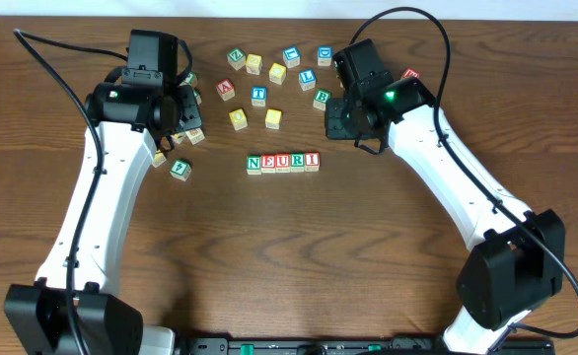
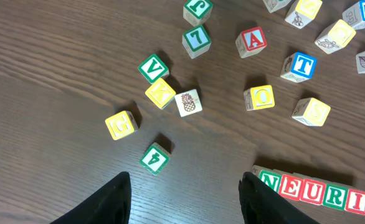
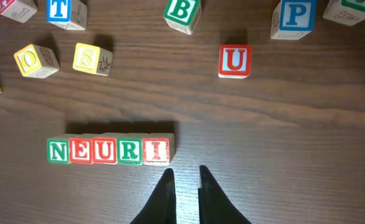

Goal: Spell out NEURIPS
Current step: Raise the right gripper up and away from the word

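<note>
- Dark brown wood-grain tabletop (image 1: 269,256), matte, with long streaks.
- Five small square-edged wooden cubes (image 3: 109,151) sit flush in a straight row mid-table: green N, red E, red U, green R, red I.
- Blue-lettered P cube (image 3: 294,15) lies far right of the row, and the yellow S cube (image 3: 89,57) behind its middle.
- Left gripper (image 2: 185,186): black fingers spread wide, empty.
- Right gripper (image 3: 185,177): tapered black fingers a slit apart, pinching nothing, up to the right of the I.
</note>
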Tool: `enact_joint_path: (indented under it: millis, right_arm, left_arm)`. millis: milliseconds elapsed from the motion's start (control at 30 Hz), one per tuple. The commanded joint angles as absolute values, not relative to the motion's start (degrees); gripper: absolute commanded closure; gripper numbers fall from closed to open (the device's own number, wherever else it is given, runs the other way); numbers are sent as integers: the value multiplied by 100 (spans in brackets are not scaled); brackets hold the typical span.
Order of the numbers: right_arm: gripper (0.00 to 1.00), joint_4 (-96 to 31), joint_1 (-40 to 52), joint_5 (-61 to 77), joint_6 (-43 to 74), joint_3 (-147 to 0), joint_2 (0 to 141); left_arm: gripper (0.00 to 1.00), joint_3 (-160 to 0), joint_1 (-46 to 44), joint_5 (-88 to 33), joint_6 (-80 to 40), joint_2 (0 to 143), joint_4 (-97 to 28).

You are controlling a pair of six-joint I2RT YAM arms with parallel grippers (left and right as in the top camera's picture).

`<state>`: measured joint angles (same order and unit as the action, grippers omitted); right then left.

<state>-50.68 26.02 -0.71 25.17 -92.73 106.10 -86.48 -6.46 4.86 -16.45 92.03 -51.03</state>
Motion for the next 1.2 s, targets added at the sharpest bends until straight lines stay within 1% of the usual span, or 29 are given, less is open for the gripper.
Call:
enact_joint_path:
  millis: [0, 533, 700, 1167]
  right_arm:
    - [91, -5039, 2552, -117, 2453, -9286, 10650]
    - [86, -4703, 2550, -117, 2252, -9286, 10650]
    - [83, -4523, 2554, -117, 2156, -9286, 10650]
    - [82, -4320, 2558, -91, 2158, -9286, 10650]
  left_arm:
    - [45, -8646, -617, 563, -1616, 9100, -5107]
    - [45, -8646, -617, 563, -1612, 9107, -4866]
    - [45, -8646, -617, 563, -1614, 9188, -4700]
    - [45, -8646, -617, 561, -1616, 9463, -4442]
